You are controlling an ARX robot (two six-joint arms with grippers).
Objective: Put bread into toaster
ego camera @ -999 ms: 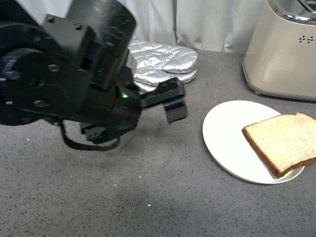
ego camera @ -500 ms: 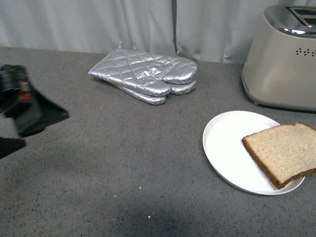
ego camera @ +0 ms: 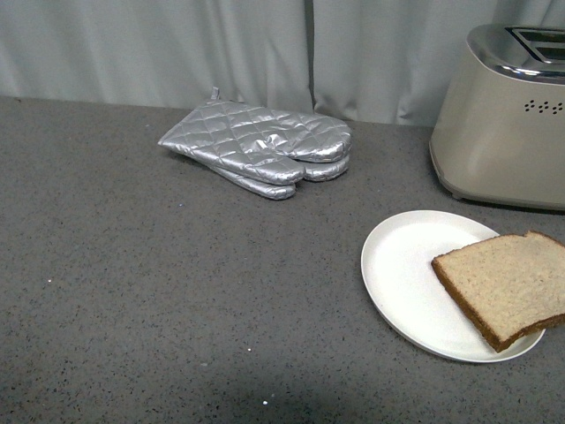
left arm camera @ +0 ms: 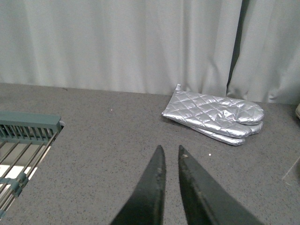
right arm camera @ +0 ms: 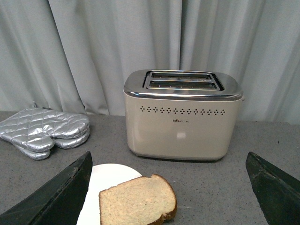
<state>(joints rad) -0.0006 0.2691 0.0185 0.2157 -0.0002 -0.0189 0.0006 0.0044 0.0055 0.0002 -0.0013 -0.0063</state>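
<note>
Toaster (ego camera: 503, 132) is the biggest object I have on the grey counter (ego camera: 177, 291) (a pale curtain (ego camera: 177, 44) hangs behind everything). It stands upright at the back right, a beige body under a chrome top. In the right wrist view the toaster (right arm camera: 183, 122) faces me squarely, its 2 slots showing no bread in them and a row of small vent holes across its side.

Next in size are the 2 silver quilted oven mitts (ego camera: 265, 146), stacked 1 on the other at the back of the counter, well apart from the toaster and to its left.

The round white plate (ego camera: 397, 265) sits in front of the toaster, near it but not touching. The bread (ego camera: 508, 283), 1 slice, lies flat on the plate's right half with its crust overhanging the right rim.

From the left wrist camera I see a green wire rack (left arm camera: 28, 126) at the counter's edge. The left gripper (left arm camera: 170, 149) hovers above bare counter, its fingers drawn almost together with only a thin gap and nothing between them.

The right gripper (right arm camera: 168, 159) has its fingers spread wide, empty, with the bread (right arm camera: 138, 201) and toaster framed between them.
</note>
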